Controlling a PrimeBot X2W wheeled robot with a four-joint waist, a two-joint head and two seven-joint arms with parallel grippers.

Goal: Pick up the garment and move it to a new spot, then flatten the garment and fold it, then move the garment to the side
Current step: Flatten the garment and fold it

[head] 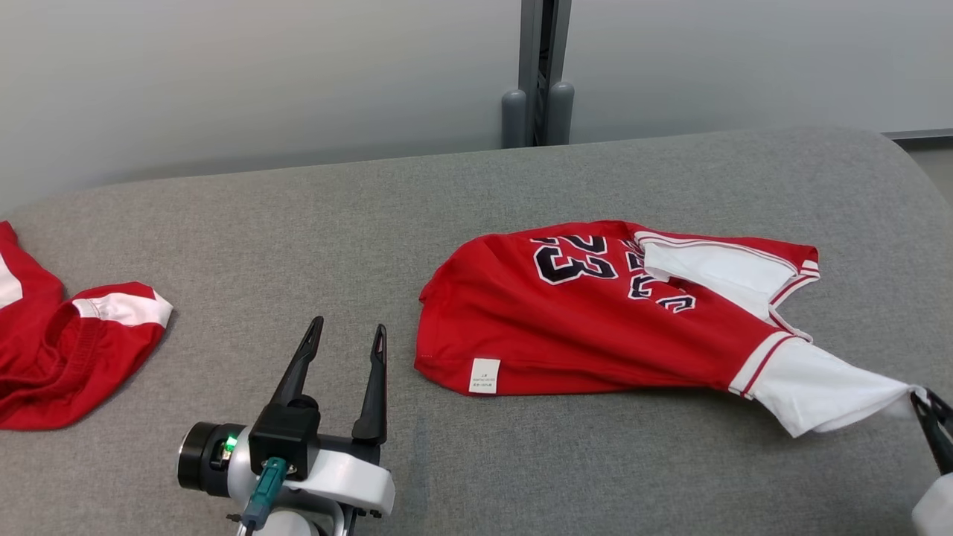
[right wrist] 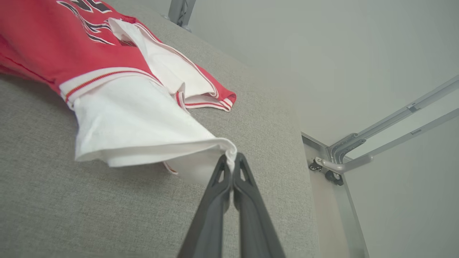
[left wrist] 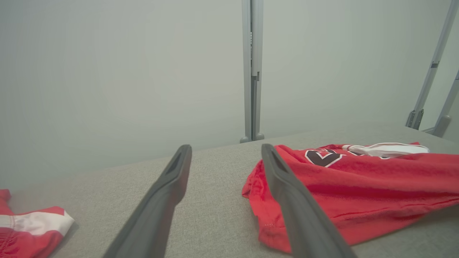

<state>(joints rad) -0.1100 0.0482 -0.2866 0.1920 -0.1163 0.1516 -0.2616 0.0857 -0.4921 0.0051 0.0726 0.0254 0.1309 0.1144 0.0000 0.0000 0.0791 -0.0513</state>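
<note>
Pinching the white sleeve (head: 826,387) of the red shirt (head: 581,335) in shut right jaws — likely to tug it flat — with left jaws wide apart nearby.

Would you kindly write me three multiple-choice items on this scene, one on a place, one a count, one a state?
1. Where does the right claw grip the red short-sleeved jersey?
A. its white label
B. the tip of its white sleeve
C. its collar

2. How many red-and-white garments lie on the grey fabric surface?
A. one
B. two
C. three

3. How is the left claw?
A. open, empty
B. shut on the jersey
C. shut on a label

Answers: 1 B, the shut claw pinches the sleeve end; 2 B, the jersey plus a crumpled red garment at the left; 3 A, its jaws stand apart, holding nothing.
</note>
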